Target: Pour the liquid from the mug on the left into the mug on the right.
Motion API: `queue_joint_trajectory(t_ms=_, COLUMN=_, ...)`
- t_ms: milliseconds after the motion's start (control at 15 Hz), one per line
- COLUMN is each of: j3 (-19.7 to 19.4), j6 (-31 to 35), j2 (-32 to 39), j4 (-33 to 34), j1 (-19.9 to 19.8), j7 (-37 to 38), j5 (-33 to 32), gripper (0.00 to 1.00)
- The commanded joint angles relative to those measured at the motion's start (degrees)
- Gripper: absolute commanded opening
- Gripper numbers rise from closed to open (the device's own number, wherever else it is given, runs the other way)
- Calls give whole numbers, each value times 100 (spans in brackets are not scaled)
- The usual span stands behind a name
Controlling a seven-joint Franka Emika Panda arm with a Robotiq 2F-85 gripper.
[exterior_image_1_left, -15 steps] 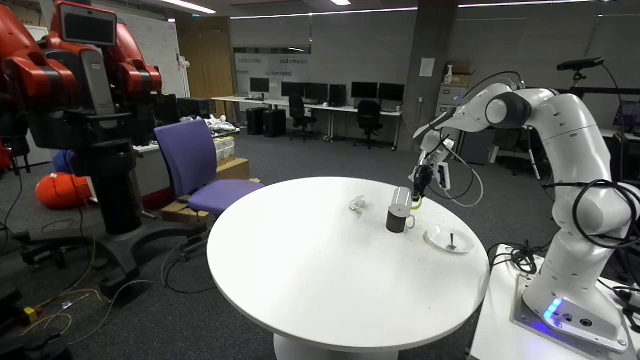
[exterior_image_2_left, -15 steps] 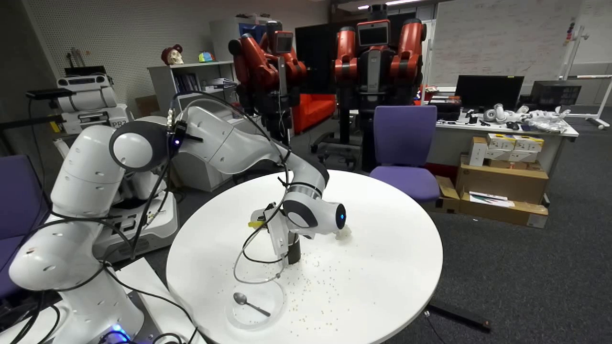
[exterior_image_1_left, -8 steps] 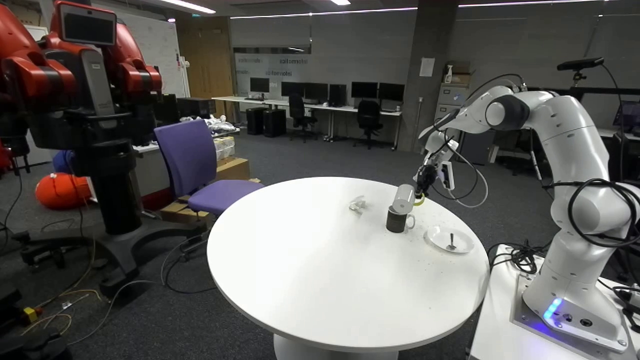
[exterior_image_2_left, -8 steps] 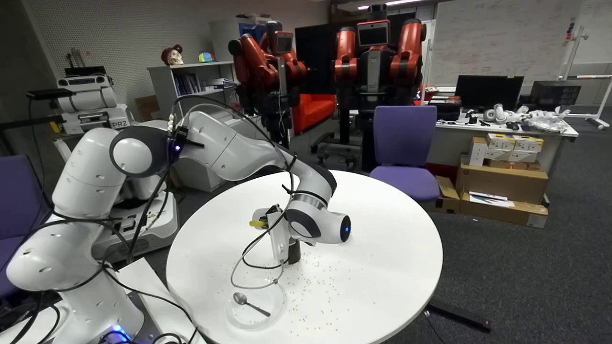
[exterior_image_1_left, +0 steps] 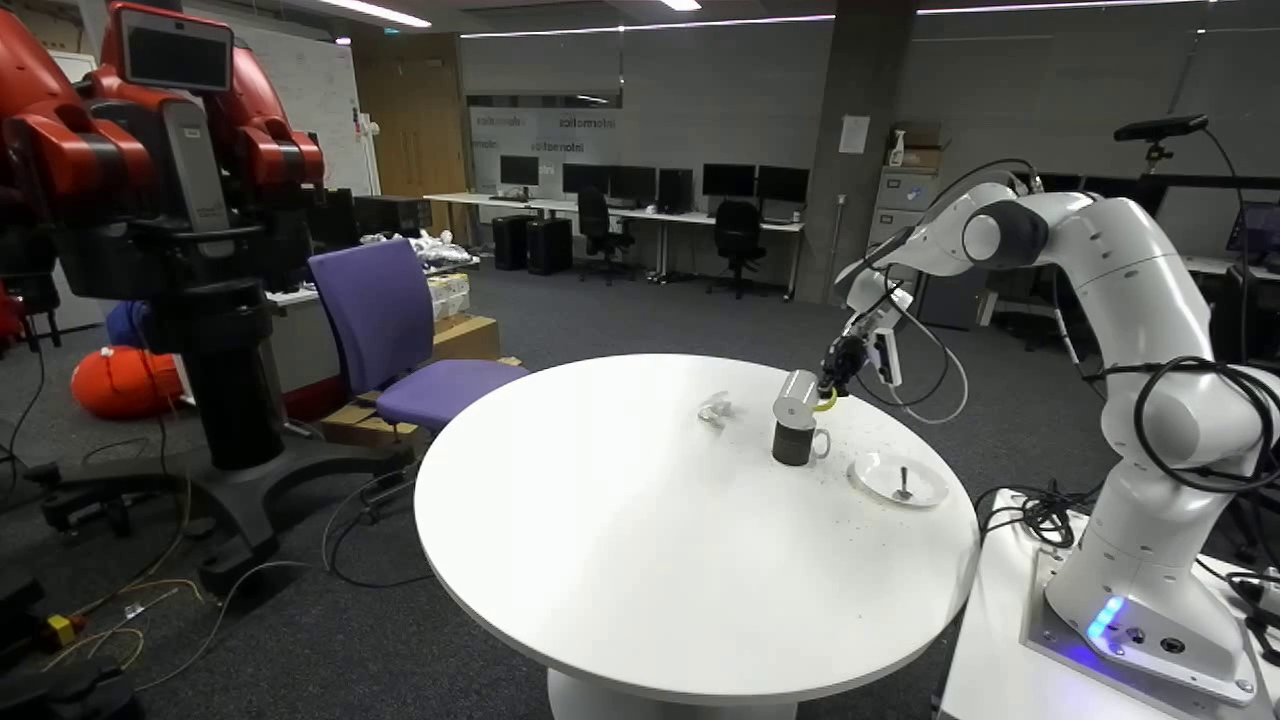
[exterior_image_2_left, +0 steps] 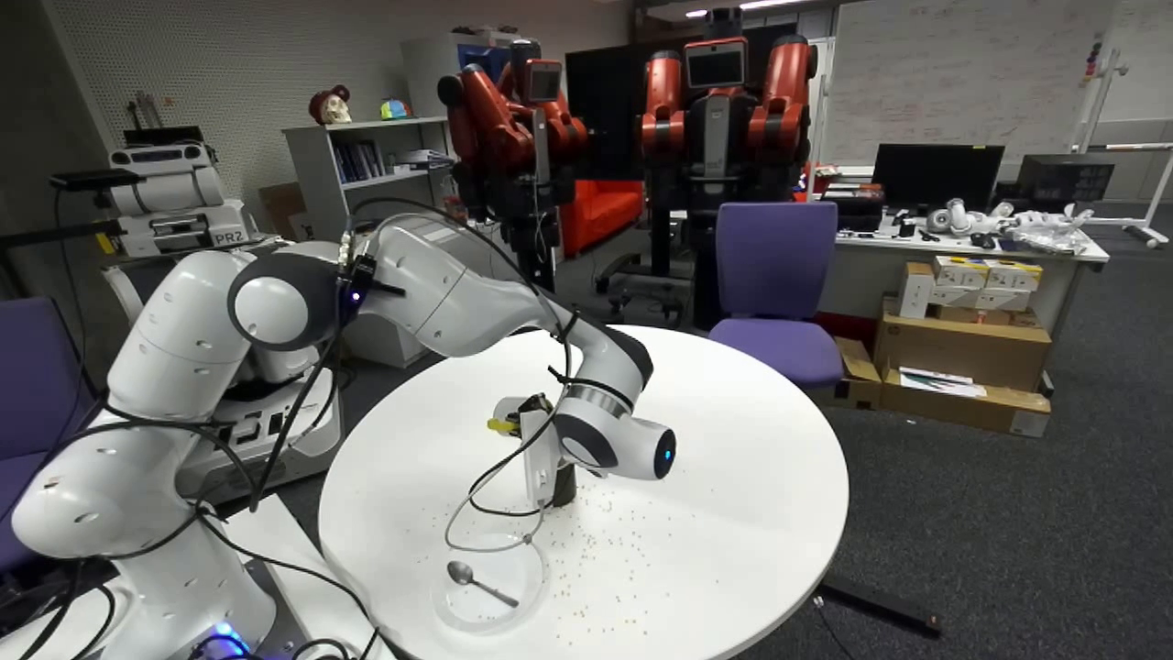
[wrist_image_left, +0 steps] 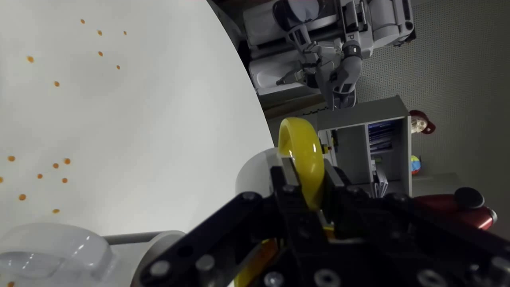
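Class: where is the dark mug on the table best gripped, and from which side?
Likely by its white handle, from the side facing the plate: the dark mug stands upright and the handle juts that way. Coming from above looks worse, with the tilted mug close by.

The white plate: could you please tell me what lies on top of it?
A metal spoon lies on the white plate; whatever may be under the spoon is covered and cannot be seen.
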Motion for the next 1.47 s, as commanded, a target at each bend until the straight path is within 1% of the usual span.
queue_joint_trajectory(t_ms=0, j3=85, j6=-496, j2=190, j4=383, j1=-67, j7=227, j5=233, gripper=5)
queue_joint_trajectory(t_ms=600, j3=161, j6=-647, j2=262, j4=336, j1=14, j7=246, j5=380, gripper=5)
queue_joint_trajectory(t_ms=1000, j3=151, j6=-723, j2=244, j4=279, j1=-37, j7=287, j5=455, gripper=5)
queue_joint_trajectory(t_ms=1400, j3=38, j6=-1061, j2=225, j4=242, j1=-125, j7=262, j5=499, gripper=5)
